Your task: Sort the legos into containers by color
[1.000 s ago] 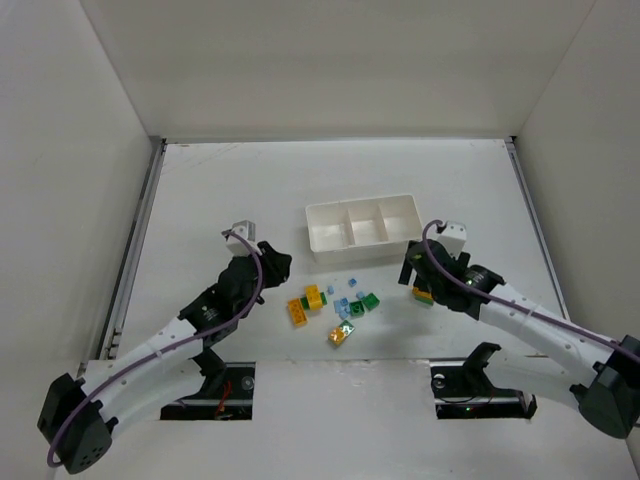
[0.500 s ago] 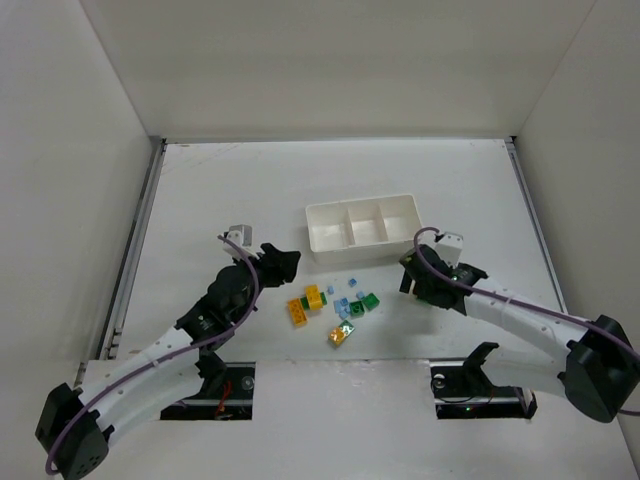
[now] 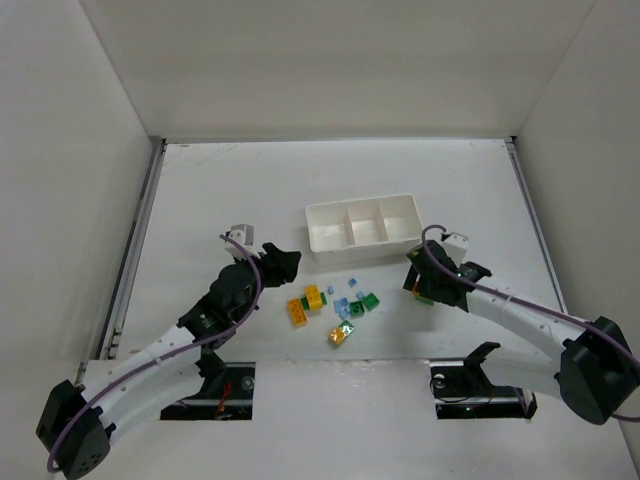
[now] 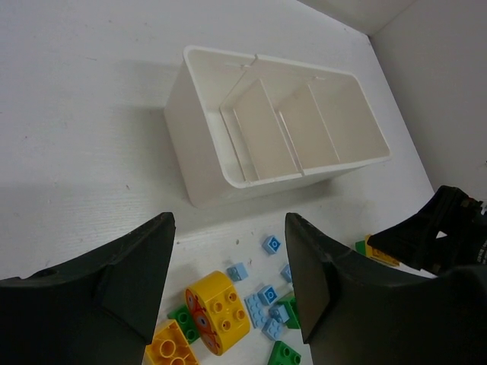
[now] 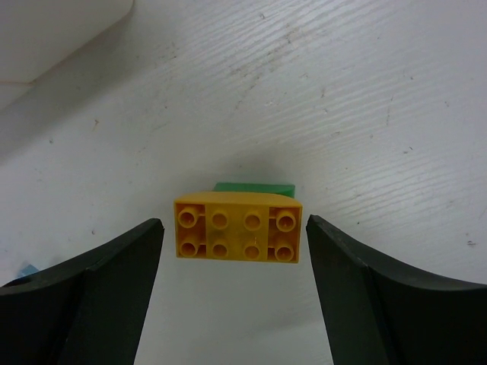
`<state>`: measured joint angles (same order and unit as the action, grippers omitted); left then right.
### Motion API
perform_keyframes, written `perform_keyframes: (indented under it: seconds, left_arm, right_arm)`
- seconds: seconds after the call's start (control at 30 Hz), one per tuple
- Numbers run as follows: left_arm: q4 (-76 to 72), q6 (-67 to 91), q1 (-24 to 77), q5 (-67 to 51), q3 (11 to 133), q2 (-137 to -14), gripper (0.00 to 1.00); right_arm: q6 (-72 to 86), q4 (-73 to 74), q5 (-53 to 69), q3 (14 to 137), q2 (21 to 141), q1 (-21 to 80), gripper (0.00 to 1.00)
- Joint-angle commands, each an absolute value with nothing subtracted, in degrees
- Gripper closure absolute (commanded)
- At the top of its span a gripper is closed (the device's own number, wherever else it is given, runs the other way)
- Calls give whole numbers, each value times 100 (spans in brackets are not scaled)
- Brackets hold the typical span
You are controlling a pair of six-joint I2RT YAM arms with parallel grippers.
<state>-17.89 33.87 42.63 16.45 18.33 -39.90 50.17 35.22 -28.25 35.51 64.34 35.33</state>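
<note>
Left claw (image 4: 228, 277): spread, nothing between its fingers, held well above the near-left side of the legos pile (image 3: 335, 305). It points toward the white tray (image 4: 194, 152).

Right claw (image 5: 233, 228): spread. A yellow-orange brick (image 5: 237, 228) lies studs-up on the desk (image 3: 220, 190) between its fingers, with a gap on each side, so it is not pinched. A green brick (image 5: 253, 187) touches the far edge of that brick; I cannot tell whether it is underneath or only behind. This pair sits apart from the main pile, to its right, below the tray's right end.

The tray has three compartments side by side, split by thin dividers. It sits mid-desk with its long side across.

The pile lies on the desk just in front of the tray, and every brick is outside it:
- One yellow-orange brick (image 3: 297, 310) on the left side of the pile.
- A rounded yellow piece (image 4: 217, 312) with a red face, near the left claw.
- Small pale blue bricks (image 4: 272, 243) scattered in the middle, nearest the tray.
- Green ones (image 3: 368, 300) on the right side.
- One glinting yellow-green brick (image 3: 340, 333) nearest the arm bases.
</note>
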Motion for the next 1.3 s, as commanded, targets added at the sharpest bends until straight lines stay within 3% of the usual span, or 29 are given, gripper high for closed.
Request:
perform_keyframes:
  seconds: [0.0, 0.23, 0.4, 0.67, 0.93, 1.13, 1.27]
  left_arm:
    - [-2101, 3340, 4205, 1600, 1828, -3841, 42]
    - [-2004, 3340, 4109, 1600, 1811, -3683, 42]
    - [-1995, 3340, 4056, 1600, 1784, -3700, 41]
    - [-2144, 3331, 4065, 1424, 1854, -3999, 40]
    - [-2337, 3199, 4381, 923, 2101, -3517, 33]
    - [-3259, 2726, 4820, 554, 1986, -2998, 24]
    - [-3559, 2435, 4978, 589, 2030, -2962, 24]
  right_arm:
    - [5062, 3199, -2593, 3595, 6512, 3485, 20]
    - [5098, 3164, -2505, 3674, 6758, 3502, 29]
    - [5115, 3138, -2619, 3727, 6865, 3511, 44]
    - [5142, 3068, -2489, 4016, 5644, 3985, 50]
    - [5097, 1690, -548, 4763, 5388, 4153, 50]
    - [5781, 125, 1254, 5071, 5940, 4083, 50]
    - [6598, -938, 2177, 5194, 6467, 3977, 51]
